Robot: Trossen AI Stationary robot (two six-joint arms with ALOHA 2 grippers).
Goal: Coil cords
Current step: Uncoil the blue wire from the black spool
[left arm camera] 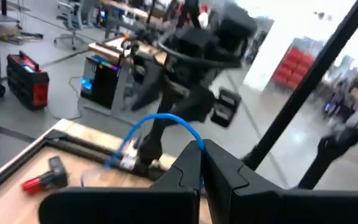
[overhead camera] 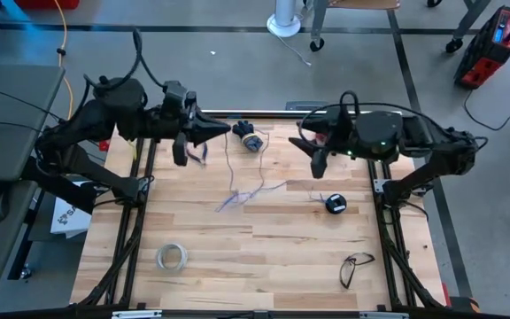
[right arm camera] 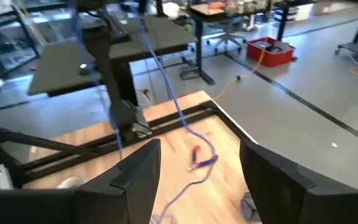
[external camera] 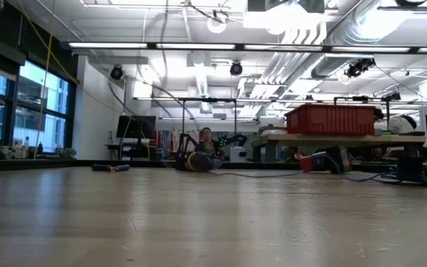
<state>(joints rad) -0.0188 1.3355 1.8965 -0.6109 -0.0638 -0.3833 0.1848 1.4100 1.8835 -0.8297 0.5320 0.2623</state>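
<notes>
Nearest lie a whitish ring of tape (overhead camera: 173, 257) on the left and a pair of glasses (overhead camera: 354, 267) on the right. Mid-table, the thin bluish-grey wire (overhead camera: 242, 193) trails loosely from the centre, with its small dark spool (overhead camera: 336, 204) to the right. The right gripper (overhead camera: 312, 157) hangs raised just beyond the spool, fingers half open, empty. Farther back, the left gripper (overhead camera: 220, 129) points right, pinched shut; whether the strand rising to its tip is gripped is hard to make out.

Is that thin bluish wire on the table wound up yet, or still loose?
Still loose. The thin wire sprawls in open loops across the table, running up toward the shut left gripper, while the small dark spool lies apart near the right side.
</notes>
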